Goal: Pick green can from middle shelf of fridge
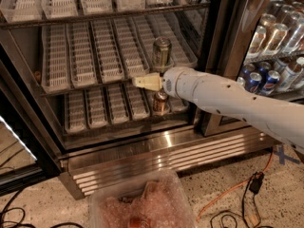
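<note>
The green can (162, 54) stands upright on the middle shelf (90, 56) of the fridge (142, 146), in a white lane tray toward the right. My gripper (138, 82) points left on its white arm (228, 101), at the front edge of the middle shelf. It is in front of and below the green can, a little to its left, apart from it and holding nothing.
A shorter copper-orange can (160, 102) stands on the lower rack just below my wrist. Blue and silver cans (266, 77) fill the neighbouring cooler at right. A clear plastic bin (142, 203) sits on the floor in front; cables (237, 198) lie at right.
</note>
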Available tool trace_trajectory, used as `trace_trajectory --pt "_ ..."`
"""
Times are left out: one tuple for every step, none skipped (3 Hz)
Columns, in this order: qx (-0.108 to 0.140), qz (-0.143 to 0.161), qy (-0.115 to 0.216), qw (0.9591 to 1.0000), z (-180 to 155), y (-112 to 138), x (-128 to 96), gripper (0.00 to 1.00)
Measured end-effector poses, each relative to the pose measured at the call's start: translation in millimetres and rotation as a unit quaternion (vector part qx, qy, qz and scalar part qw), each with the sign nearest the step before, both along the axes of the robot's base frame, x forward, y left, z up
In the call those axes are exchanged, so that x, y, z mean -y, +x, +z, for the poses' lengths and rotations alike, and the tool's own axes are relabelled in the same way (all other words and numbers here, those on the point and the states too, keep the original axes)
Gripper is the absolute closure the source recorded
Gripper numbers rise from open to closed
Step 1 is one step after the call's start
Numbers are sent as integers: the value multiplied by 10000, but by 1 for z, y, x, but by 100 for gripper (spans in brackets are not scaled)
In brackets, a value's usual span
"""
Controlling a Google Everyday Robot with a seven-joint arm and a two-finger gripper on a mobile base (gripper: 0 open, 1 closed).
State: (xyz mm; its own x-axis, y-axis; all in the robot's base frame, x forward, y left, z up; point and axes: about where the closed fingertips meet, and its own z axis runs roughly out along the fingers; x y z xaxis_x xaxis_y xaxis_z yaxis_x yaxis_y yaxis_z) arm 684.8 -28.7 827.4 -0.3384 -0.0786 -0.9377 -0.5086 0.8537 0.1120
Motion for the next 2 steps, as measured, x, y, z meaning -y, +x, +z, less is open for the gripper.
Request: trace_trajectory --pt "470 -266 58 9985 12 8 -3 0" --pt "763 -440 173 9960 26 17 2 0"
